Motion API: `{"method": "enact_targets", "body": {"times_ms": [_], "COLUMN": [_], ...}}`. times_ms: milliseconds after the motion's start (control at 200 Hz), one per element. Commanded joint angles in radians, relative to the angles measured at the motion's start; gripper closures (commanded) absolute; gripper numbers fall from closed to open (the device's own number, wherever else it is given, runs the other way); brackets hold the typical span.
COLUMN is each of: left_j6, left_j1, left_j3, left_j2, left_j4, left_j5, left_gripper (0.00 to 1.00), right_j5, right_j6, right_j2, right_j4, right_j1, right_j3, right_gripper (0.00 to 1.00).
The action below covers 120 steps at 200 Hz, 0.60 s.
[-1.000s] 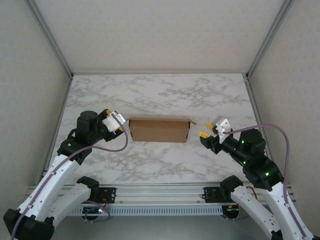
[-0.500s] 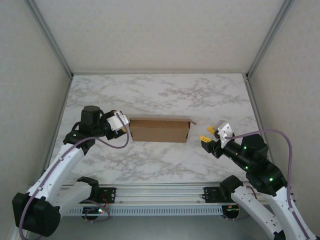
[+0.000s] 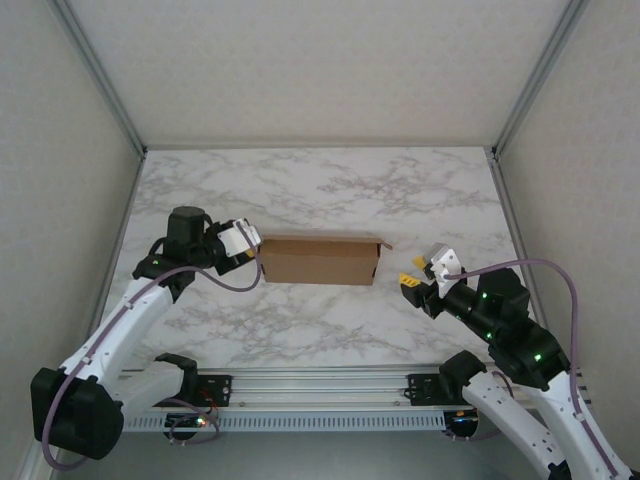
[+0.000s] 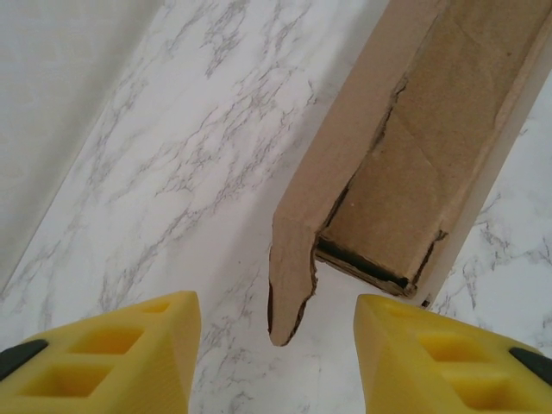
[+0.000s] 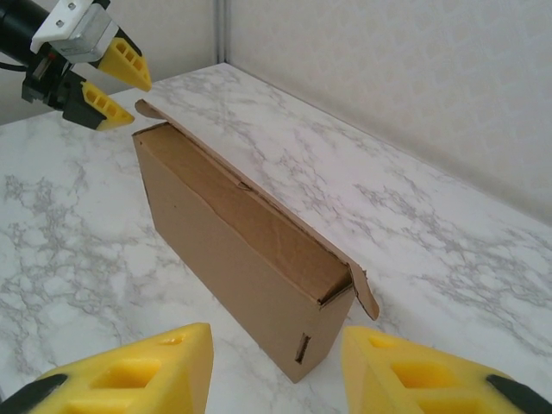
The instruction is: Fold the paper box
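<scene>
Now: marble table under everything. Paper box near table centre, between the two arms, standing on a long narrow side, lengthwise left to right. Left gripper just off the box's left end, jaws wide apart, holding nothing, not touching cardboard. Right gripper near the right end, a little further off, jaws likewise apart and empty. Small end flap sticking out at the right top corner; ragged flap hanging loose at the left end
</scene>
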Motion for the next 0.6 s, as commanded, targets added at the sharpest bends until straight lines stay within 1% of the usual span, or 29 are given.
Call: {"method": "enact_targets", "body": {"times_ms": [0, 185, 280, 496, 596], "left_j6": [0.010, -0.017, -0.030, -0.036, -0.040], "left_j1": [0.008, 0.001, -0.001, -0.007, -0.010], "left_j3": [0.035, 0.026, 0.021, 0.012, 0.012], "left_j2": [0.015, 0.030, 0.034, 0.051, 0.055], "left_j4": [0.021, 0.053, 0.068, 0.082, 0.083], "left_j5": [0.027, 0.031, 0.033, 0.022, 0.022], "left_gripper": [0.52, 0.59, 0.65, 0.71, 0.76], "right_j5": [0.022, 0.028, 0.031, 0.049, 0.055], "right_j6": [-0.018, -0.025, -0.024, -0.035, -0.036], "right_j2": [-0.011, -0.012, -0.012, -0.010, -0.010], "right_j4": [0.000, 0.002, 0.002, 0.018, 0.025], "right_j1": [0.013, 0.018, 0.017, 0.024, 0.024], "right_j3": [-0.005, -0.020, -0.028, -0.038, -0.042], "right_gripper": [0.57, 0.58, 0.58, 0.59, 0.59]}}
